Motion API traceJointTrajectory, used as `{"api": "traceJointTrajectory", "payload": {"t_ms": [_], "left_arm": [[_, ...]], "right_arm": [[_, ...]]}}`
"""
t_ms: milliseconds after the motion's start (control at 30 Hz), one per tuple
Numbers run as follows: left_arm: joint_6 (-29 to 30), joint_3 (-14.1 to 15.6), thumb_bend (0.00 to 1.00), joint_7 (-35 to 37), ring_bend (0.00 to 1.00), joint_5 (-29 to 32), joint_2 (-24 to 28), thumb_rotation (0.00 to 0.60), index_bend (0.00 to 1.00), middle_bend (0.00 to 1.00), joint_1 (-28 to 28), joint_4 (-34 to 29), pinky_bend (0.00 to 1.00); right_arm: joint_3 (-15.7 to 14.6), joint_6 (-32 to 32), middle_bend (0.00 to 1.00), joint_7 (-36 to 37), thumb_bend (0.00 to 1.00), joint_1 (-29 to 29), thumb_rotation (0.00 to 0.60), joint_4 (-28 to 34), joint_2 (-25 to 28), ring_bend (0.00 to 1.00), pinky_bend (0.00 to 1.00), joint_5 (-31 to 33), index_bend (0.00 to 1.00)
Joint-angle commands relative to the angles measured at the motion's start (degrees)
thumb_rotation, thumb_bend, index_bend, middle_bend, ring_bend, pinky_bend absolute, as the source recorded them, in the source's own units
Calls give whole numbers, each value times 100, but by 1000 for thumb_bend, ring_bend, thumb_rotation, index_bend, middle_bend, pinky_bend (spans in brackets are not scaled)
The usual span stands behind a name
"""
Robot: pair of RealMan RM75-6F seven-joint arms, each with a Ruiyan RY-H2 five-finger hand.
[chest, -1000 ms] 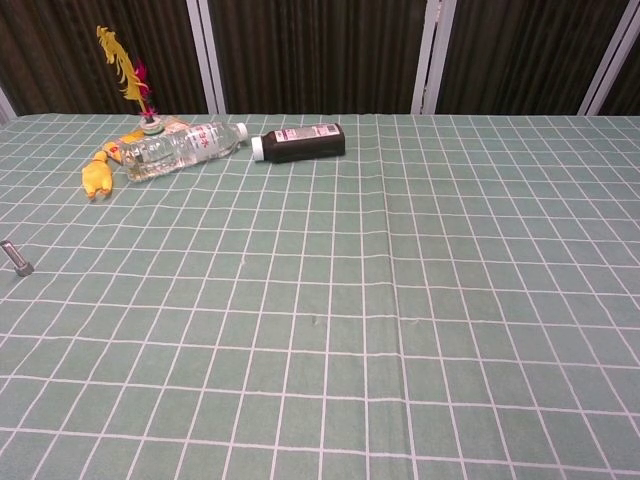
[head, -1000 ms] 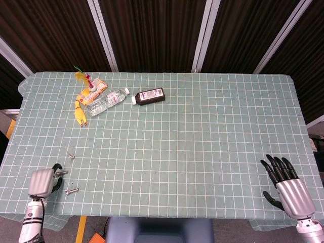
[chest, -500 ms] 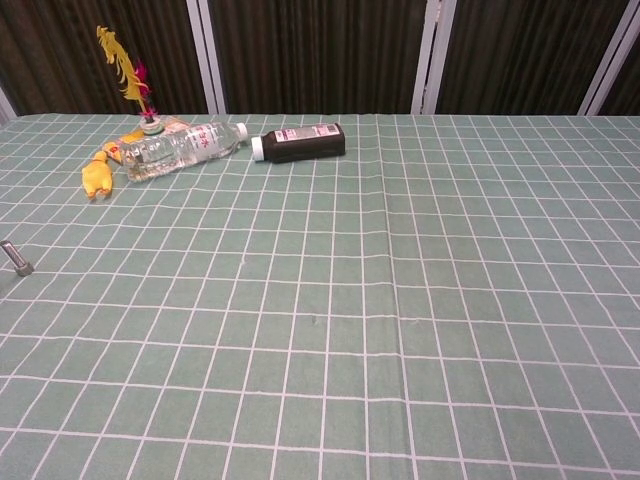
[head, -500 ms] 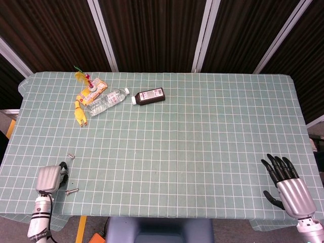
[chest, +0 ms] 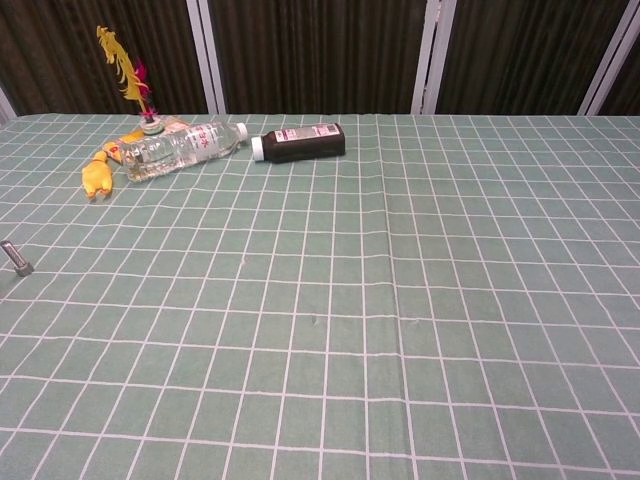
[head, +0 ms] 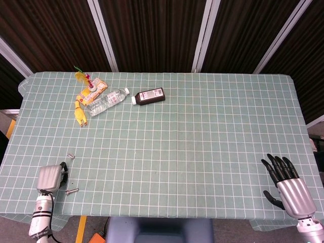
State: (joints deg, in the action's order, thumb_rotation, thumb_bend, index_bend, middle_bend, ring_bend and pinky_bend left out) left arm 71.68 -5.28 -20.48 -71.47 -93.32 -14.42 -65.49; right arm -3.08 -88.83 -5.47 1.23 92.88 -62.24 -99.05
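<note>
I see the checked green table (head: pixel 202 131) w/ dark slatted wall behind. My right hand (head: pixel 289 190) hovers released, fingers spread, near edge. Left hand (head: pixel 49 178): fingers tucked under, can't tell its grip. A bolt (head: pixel 72 191) lies just beside it, another bolt (head: pixel 71 156) near. Far-left clutter: clear bottle (head: pixel 107 101), dark bottle (head: pixel 149 96).
</note>
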Motion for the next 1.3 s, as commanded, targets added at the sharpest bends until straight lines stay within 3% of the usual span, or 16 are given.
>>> {"api": "traceJointTrajectory", "payload": {"t_ms": [33, 800, 1300], "left_arm": [[3, -3, 385, 13, 1000, -9, -9, 600, 522, 1000, -3, 7, 1000], [412, -38, 385, 927, 1000, -379, 568, 600, 547, 1000, 163, -960, 1000], [171, -5, 386, 1049, 1000, -243, 666, 600, 508, 1000, 166, -953, 1000]], "right_arm": [[-1, 2, 0, -1, 337, 1, 600, 0, 1, 0, 0, -2, 0], [-1, 16, 0, -39, 336, 1, 600, 1, -12, 0, 0, 1, 0], [-6, 14, 0, -61, 336, -5, 600, 6, -18, 0, 0, -6, 0]]}}
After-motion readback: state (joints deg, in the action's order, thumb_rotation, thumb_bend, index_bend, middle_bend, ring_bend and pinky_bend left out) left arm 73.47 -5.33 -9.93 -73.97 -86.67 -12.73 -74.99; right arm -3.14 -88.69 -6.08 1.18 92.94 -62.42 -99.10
